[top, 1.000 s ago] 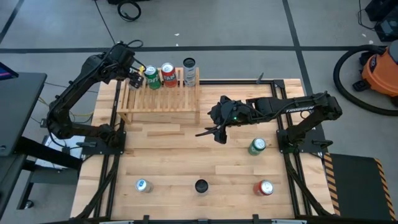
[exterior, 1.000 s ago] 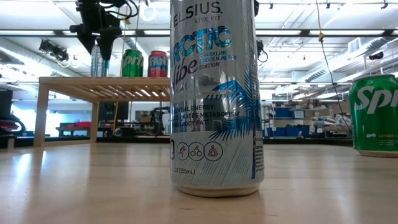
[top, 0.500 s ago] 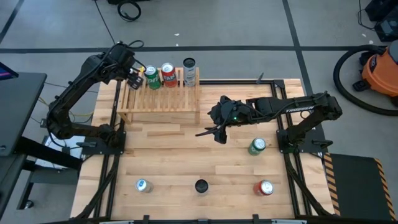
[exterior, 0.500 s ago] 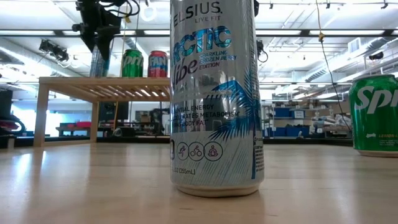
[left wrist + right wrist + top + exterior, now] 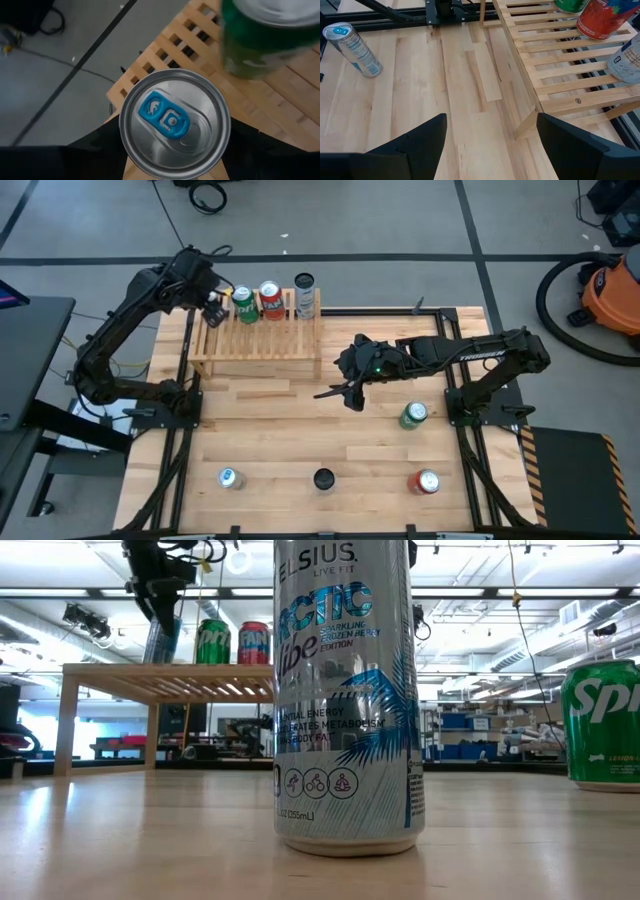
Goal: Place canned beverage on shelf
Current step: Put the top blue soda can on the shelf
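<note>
The shelf [image 5: 258, 340] is a light-wood slatted rack at the table's far left. On it stand a green can [image 5: 243, 304], a red can [image 5: 271, 300] and a tall silver can [image 5: 305, 293]. My left gripper [image 5: 212, 308] is at the shelf's far-left corner, shut on a silver can with a blue tab [image 5: 174, 129], which the low view shows as a silver can [image 5: 158, 640] under the gripper [image 5: 160, 605]. My right gripper [image 5: 340, 392] hangs open above the table's middle, its fingers [image 5: 415, 145] with nothing between them. My left gripper has its two fingers [image 5: 100, 150] on opposite sides of the can's wall just under the rim [image 5: 125, 150]. It comes steeply from above, slanting down. The can is tilted with its base at the shelf's slats [image 5: 158, 662], beside the green can.
Loose cans stand on the table: a green one [image 5: 413, 415], a red one [image 5: 425, 482], a silver-blue one [image 5: 229, 478] and a tall Celsius can [image 5: 323, 478] close before the low camera [image 5: 345, 690]. Bare slats run along the shelf's near side [image 5: 555, 75].
My left gripper has rolled at the wrist above the shelf's far-left corner without shifting its place. The silver can has tipped from upright to a slant there. My right arm has kept still.
</note>
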### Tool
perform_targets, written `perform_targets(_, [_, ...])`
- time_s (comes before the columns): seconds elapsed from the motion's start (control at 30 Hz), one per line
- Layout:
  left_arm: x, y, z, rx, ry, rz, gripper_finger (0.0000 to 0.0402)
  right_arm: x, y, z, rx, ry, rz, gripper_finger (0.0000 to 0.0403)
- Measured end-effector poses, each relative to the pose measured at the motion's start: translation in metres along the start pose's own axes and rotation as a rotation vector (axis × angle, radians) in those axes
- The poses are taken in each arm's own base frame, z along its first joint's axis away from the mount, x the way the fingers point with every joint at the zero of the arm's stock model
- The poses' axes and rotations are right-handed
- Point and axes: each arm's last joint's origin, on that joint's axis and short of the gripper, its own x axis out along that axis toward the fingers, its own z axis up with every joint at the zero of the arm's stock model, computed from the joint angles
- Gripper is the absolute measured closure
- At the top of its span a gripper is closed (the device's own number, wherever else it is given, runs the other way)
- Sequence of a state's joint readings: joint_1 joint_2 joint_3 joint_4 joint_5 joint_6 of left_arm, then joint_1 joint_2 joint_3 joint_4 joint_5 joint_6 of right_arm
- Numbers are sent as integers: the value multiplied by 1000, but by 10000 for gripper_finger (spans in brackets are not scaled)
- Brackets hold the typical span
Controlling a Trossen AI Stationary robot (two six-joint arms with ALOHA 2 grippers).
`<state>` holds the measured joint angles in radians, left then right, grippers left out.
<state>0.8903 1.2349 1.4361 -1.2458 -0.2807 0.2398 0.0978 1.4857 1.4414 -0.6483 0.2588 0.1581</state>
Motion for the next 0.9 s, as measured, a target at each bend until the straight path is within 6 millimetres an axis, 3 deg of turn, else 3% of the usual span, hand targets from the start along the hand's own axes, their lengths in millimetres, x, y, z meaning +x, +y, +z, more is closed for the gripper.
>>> perform_targets(0.2, [-1, -2, -1, 136, -7, -53, 148, 0, 0, 0, 1, 0, 0, 84])
perform_targets(0.67, [-33, 8, 1, 145, -58, -63, 148, -2, 7, -1, -4, 3, 40, 84])
perform_targets(0.9, [-31, 9, -4, 269, -95, -271, 148, -4, 16, -2, -23, -1, 65, 84])
